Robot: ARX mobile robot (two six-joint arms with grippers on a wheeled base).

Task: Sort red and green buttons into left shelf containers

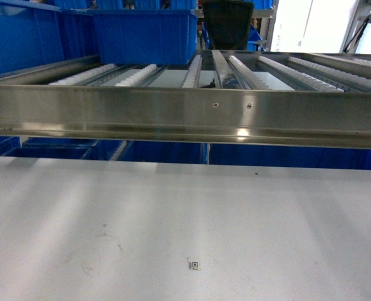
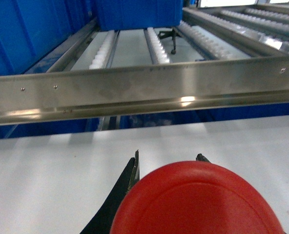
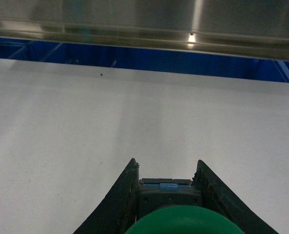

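In the left wrist view the red button (image 2: 198, 200) fills the bottom of the frame, its wide cap facing the camera. My left gripper (image 2: 169, 156) is shut on it, and only the two fingertips show past the cap. The right wrist view has the green button (image 3: 181, 222), whose black and blue block base is clamped between the fingers of my right gripper (image 3: 166, 162). Both grippers hang over the white table (image 1: 173, 219), short of the shelf. The left shelf containers are big blue tubs (image 1: 145, 34) (image 2: 32, 29) at the back left of the roller shelf. Neither gripper shows in the head view.
A wide steel front rail (image 1: 185, 116) of the roller shelf crosses in front, with white roller tracks (image 1: 135, 75) behind it. More blue bins (image 1: 167, 152) sit below the shelf. A small square marker (image 1: 195, 265) lies on the table. A black chair (image 1: 226, 22) stands behind.
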